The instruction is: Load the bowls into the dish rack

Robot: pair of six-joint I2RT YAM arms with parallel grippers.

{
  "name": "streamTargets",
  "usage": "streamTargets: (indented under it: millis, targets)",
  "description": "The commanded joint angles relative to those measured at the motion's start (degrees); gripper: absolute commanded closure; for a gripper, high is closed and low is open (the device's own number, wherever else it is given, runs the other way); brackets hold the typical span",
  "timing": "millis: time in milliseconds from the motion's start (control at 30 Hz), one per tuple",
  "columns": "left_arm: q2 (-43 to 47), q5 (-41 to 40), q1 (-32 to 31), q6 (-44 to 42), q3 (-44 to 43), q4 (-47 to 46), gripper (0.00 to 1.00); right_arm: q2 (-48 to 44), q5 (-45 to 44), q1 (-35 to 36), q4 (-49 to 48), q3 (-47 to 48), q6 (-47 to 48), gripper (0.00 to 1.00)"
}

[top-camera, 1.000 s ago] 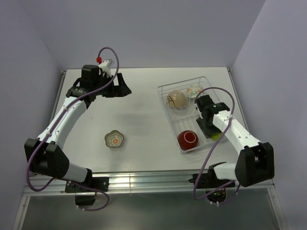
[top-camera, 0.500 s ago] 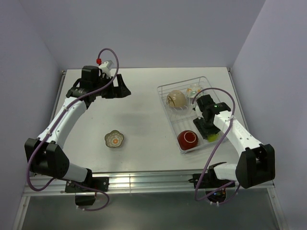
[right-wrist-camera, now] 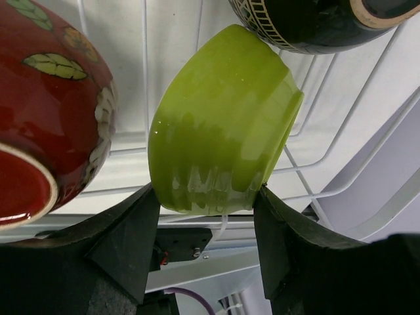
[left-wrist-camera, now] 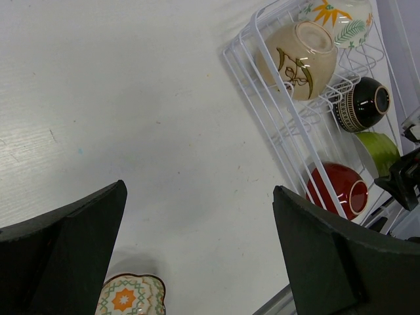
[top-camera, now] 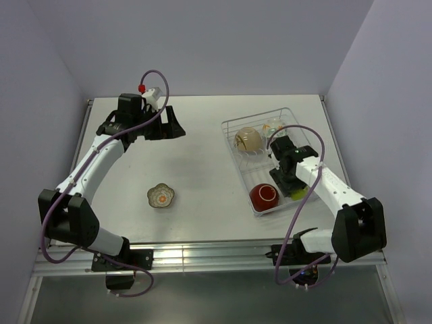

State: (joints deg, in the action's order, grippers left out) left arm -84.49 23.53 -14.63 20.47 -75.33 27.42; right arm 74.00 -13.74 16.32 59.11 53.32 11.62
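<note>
The white wire dish rack (top-camera: 237, 169) stands at the right. It holds a pale bowl with a brown mark (top-camera: 248, 139), a cream bowl with orange flowers (top-camera: 273, 126), a dark brown bowl (left-wrist-camera: 361, 105), a red bowl (top-camera: 265, 196) and a yellow-green bowl (right-wrist-camera: 223, 125). My right gripper (right-wrist-camera: 207, 197) is inside the rack, with its fingers pressed on both sides of the yellow-green bowl, which is tilted on the wires. The flower-shaped patterned bowl (top-camera: 161, 196) sits alone on the table at front left. My left gripper (top-camera: 172, 125) is open and empty, high over the back left.
The rack's raised wire side (left-wrist-camera: 262, 85) stands between the table and the bowls. The red bowl (right-wrist-camera: 46, 98) is close to the left of my right fingers, and the dark brown bowl (right-wrist-camera: 308, 20) lies just beyond. Purple walls stand at the left, back and right.
My right gripper has shifted a little left inside the rack with the yellow-green bowl. The left wrist has turned slightly.
</note>
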Motion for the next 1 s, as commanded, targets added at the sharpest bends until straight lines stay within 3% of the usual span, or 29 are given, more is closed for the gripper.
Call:
streamTargets:
  millis: [0, 100, 133, 233, 333, 433, 667, 833, 967]
  targets:
    - [0.90, 0.73, 0.22, -0.08, -1.05, -1.14, 0.01, 0.53, -1.29, 2.57, -1.63, -1.72, -2.74, 1.00]
    - [1.17, 0.64, 0.22, -0.08, -0.87, -1.14, 0.00, 0.89, -1.82, 4.07, -1.89, -2.34, -4.06, 0.88]
    - [1.17, 0.55, 0.22, -0.17, -0.87, -1.05, 0.00, 0.89, -1.91, 4.34, -1.90, -2.34, -4.32, 0.69]
    - [0.99, 0.55, 0.31, -0.17, -0.87, -1.05, 0.00, 0.54, -0.33, 4.60, -1.63, -1.73, -4.50, 0.37]
    - [1.08, 0.81, 0.39, 0.01, -0.52, -1.32, 0.00, 0.36, 1.69, 4.86, -1.28, -0.50, -4.67, 0.31]
    - [1.26, 0.73, 0.39, -0.08, -0.17, -1.49, 0.00, -0.52, 4.06, 5.13, -0.75, 0.99, -4.67, 0.15]
    - [1.61, 0.90, 0.66, -0.69, -0.78, -0.88, 0.01, -2.10, 5.74, 5.39, -0.31, 1.96, -4.06, 0.12]
    - [2.22, 2.57, 0.92, -2.88, -1.05, -0.09, 0.01, -4.64, 5.91, 5.13, -1.02, 2.14, -2.22, 0.21]
    - [3.36, 6.33, 1.80, -10.94, -1.05, 1.93, 0.00, -6.93, 7.67, 2.85, -1.89, 3.71, 0.50, 0.23]
